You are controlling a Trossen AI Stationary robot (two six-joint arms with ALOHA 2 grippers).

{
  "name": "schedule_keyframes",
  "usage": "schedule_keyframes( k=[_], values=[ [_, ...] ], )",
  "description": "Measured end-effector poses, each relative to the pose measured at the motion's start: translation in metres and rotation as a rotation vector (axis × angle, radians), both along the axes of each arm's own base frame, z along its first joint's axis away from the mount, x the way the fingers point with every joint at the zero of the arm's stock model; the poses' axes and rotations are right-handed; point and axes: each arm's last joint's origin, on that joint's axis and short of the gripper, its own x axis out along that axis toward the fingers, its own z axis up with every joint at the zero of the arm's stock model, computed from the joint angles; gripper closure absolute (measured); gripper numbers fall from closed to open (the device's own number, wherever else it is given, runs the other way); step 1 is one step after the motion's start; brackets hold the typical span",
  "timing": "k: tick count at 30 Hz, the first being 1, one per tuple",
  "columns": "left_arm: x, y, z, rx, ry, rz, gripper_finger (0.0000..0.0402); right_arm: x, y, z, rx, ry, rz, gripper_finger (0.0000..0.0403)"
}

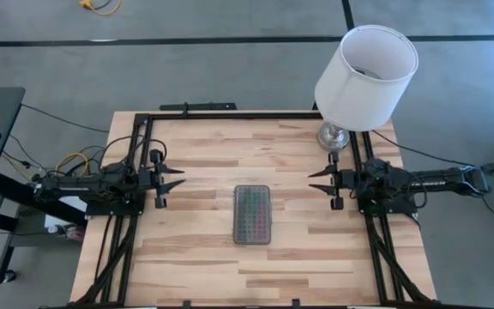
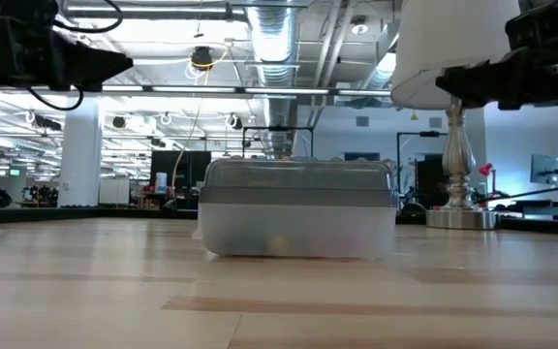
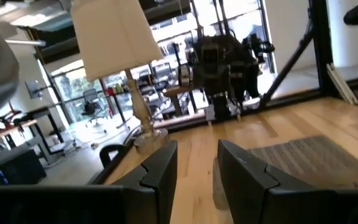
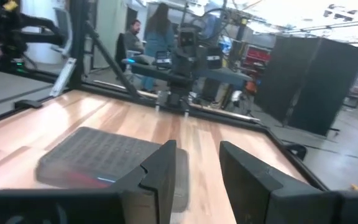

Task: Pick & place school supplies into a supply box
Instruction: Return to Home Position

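Worktop (image 1: pixel 195 257): pale wooden planks in a black frame.
Supply box (image 1: pixel 252 215): lies flat about midway between the worktop's left and right edges, a little nearer the near edge than the far one. Its long sides run near to far and its grey ribbed lid is down.
School supplies (image 2: pixel 277 240): a faint yellowish patch shows through the box's clear wall in the low view, and green and pink-red colours through its lid in the high view. Which items they are cannot be told.
Left gripper (image 1: pixel 181 178): held above the worktop by its left edge and pointing inward. Its fingers are spread with a clear gap and nothing is between them.
Box to left gripper: the box is well apart from it, toward the middle, and its far end sits slightly nearer than the fingertips.
Right gripper (image 1: pixel 311 182): mirrors the left by the right edge, fingers likewise parted and empty.
Box to right gripper: well apart, with no contact.
Lamp (image 1: pixel 363 73): white shade on a silver base, standing at the far right corner behind the right arm.
People (image 4: pixel 157 37): two stand in the room beyond the table, seen in the right wrist view.
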Motion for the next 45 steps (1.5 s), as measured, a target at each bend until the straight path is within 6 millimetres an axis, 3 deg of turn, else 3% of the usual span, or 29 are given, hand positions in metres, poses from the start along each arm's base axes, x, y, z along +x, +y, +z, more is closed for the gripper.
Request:
schedule_keyframes(
  k=[22,45],
  values=[
    [0.001,-0.002,-0.005,0.009,0.053,-0.059,0.029,-0.024,0.006,-0.002,-0.011,-0.009,-0.002,0.0283],
    [0.001,-0.001,-0.009,-0.027,0.086,-0.023,0.029,-0.023,0.004,-0.004,0.053,0.008,-0.063,0.0283]
  ],
)
